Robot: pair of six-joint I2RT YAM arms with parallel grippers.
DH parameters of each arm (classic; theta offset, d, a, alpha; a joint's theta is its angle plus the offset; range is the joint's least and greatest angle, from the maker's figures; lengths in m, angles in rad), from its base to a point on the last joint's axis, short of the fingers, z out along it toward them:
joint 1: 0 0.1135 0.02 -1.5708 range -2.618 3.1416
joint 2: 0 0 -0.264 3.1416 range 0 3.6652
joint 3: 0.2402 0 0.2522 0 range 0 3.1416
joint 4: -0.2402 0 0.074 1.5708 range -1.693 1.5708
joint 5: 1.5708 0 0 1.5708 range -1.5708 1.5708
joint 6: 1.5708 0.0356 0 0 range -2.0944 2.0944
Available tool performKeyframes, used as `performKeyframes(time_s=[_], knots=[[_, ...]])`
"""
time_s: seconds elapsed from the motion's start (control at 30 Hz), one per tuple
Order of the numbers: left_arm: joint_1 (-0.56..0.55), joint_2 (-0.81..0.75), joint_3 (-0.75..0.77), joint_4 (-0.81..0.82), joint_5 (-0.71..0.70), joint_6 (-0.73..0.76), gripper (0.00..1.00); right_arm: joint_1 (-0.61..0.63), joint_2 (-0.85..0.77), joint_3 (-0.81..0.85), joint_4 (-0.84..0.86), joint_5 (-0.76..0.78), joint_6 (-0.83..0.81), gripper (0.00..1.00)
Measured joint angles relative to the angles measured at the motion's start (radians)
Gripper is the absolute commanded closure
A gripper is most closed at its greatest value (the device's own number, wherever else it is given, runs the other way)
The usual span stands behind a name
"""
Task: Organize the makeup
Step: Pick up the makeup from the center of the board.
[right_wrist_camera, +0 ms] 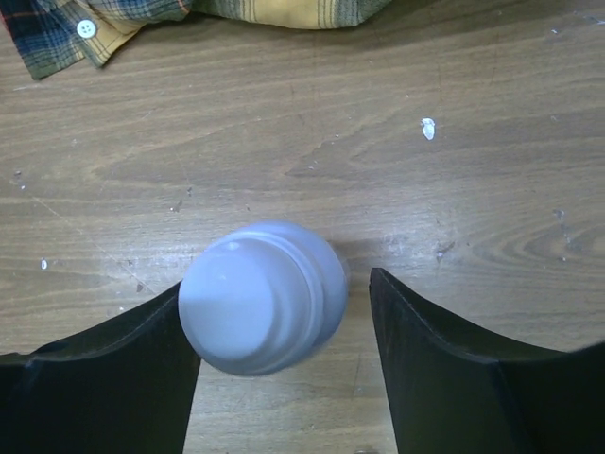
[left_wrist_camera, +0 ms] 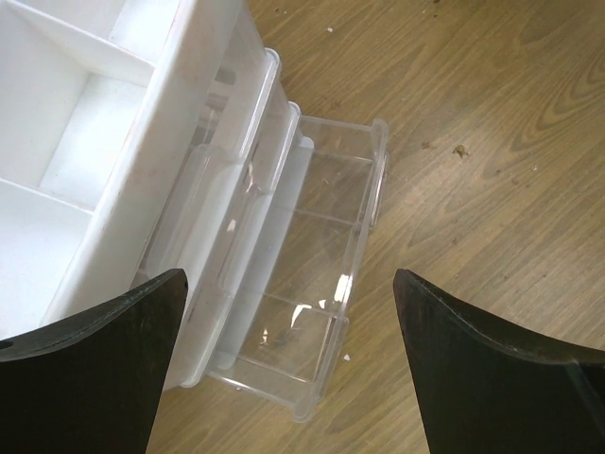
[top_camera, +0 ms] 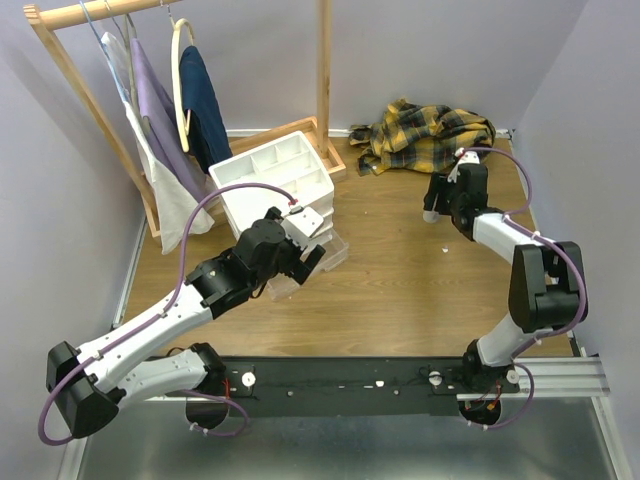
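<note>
A small white capped bottle (right_wrist_camera: pixel 260 298) stands on the wooden floor between the fingers of my right gripper (right_wrist_camera: pixel 276 282). It leans against the left finger, and a strip of floor shows between it and the right finger. In the top view the bottle (top_camera: pixel 430 214) shows just under the right gripper (top_camera: pixel 433 203), near the plaid cloth. My left gripper (left_wrist_camera: pixel 288 279) hangs wide open and empty over the pulled-out clear drawer (left_wrist_camera: pixel 321 236) of the white drawer unit (top_camera: pixel 270 180). No other makeup is in view.
A yellow plaid cloth (top_camera: pixel 430 135) lies crumpled at the back right, and its edge (right_wrist_camera: pixel 95 28) reaches the right wrist view. A wooden clothes rack (top_camera: pixel 150 100) with hanging garments stands at the back left. Small white specks (right_wrist_camera: pixel 427 128) dot the floor.
</note>
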Motion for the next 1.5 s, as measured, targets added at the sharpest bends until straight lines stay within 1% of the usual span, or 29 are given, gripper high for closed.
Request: performKeyframes(time_s=[0.1,0.13,0.2,0.23,0.27,0.33,0.37,0.53,0.57,0.7,0.73,0.83,0.87,0.9,1.03,1.07,1.1,1.13,1.27,1.37,1.5], knots=[[0.0,-0.004,-0.005,0.006,0.009,0.0,0.01,0.0,-0.017,-0.016,0.023,0.018,-0.005,0.31],[0.0,-0.005,-0.006,0.008,0.013,0.0,0.01,0.0,-0.023,-0.019,0.03,0.021,-0.005,0.36],[0.004,-0.006,-0.008,0.012,0.02,-0.001,0.01,0.0,-0.034,-0.022,0.048,0.027,-0.009,0.37],[0.005,-0.007,-0.009,0.014,0.023,-0.003,0.01,0.0,-0.038,-0.023,0.055,0.028,-0.01,0.42],[0.005,-0.007,-0.01,0.015,0.025,-0.004,0.01,0.0,-0.04,-0.024,0.061,0.029,-0.011,0.43],[0.006,-0.008,-0.01,0.014,0.031,-0.006,0.01,0.0,-0.049,-0.031,0.079,0.031,-0.013,0.54],[0.006,-0.009,-0.01,0.015,0.034,-0.007,0.01,0.0,-0.05,-0.034,0.083,0.031,-0.013,0.55],[0.013,-0.014,-0.01,0.016,0.056,-0.012,0.01,0.0,-0.05,-0.035,0.088,0.028,-0.019,0.77],[0.016,-0.017,-0.01,0.018,0.064,-0.013,0.01,0.0,-0.055,-0.035,0.084,0.022,-0.019,0.77],[0.019,-0.028,-0.014,0.034,0.092,-0.016,0.01,0.0,-0.105,-0.049,0.055,-0.035,-0.011,0.86],[0.019,-0.031,-0.015,0.037,0.105,-0.016,0.01,0.0,-0.126,-0.051,0.046,-0.057,-0.008,0.91],[0.019,-0.033,-0.016,0.04,0.134,-0.016,0.01,-0.001,-0.213,-0.051,0.009,-0.194,-0.01,1.0],[0.019,-0.034,-0.018,0.045,0.156,-0.015,0.01,-0.002,-0.232,-0.051,0.003,-0.232,-0.017,0.99],[0.021,-0.036,-0.021,0.051,0.185,-0.014,0.01,-0.004,-0.256,-0.051,-0.006,-0.316,-0.036,0.99],[0.021,-0.04,-0.032,0.074,0.27,-0.016,0.01,-0.005,-0.298,-0.051,-0.027,-0.566,-0.079,0.99],[0.021,-0.042,-0.038,0.092,0.298,-0.02,0.01,-0.005,-0.299,-0.051,-0.045,-0.686,-0.096,0.99],[0.021,-0.043,-0.041,0.108,0.32,-0.029,0.01,-0.005,-0.299,-0.051,-0.05,-0.712,-0.098,0.99],[0.021,-0.043,-0.042,0.124,0.343,-0.039,0.01,-0.005,-0.298,-0.051,-0.068,-0.795,-0.107,0.99],[0.021,-0.005,-0.019,0.165,0.389,-0.087,0.01,-0.005,-0.294,-0.051,-0.092,-1.02,-0.116,0.99],[0.018,0.085,0.054,0.172,0.402,-0.142,0.01,-0.005,-0.287,-0.053,-0.068,-1.136,-0.071,0.99],[0.016,0.203,0.143,0.183,0.406,-0.195,0.01,-0.001,-0.28,-0.065,-0.002,-1.232,0.016,0.99]])
